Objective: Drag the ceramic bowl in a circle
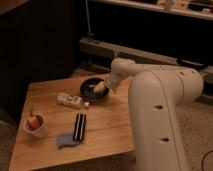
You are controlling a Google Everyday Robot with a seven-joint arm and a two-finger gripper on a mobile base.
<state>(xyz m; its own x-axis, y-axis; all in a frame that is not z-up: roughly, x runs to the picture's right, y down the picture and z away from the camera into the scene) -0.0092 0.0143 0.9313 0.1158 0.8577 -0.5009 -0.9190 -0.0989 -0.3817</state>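
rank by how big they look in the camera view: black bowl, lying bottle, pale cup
1. ceramic bowl, with the gripper above it
2. bottle and cup look about alike; the cup is nearer the camera, so no ranking

Smooth pale gripper (100, 88) hangs over glossy ceramic bowl (86, 90) on wooden table (107, 131).

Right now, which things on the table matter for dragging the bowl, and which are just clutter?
Job: ceramic bowl; gripper, above the bowl.
Lying about: small bottle on its side; cup with orange contents; pair of black sticks; blue cloth.
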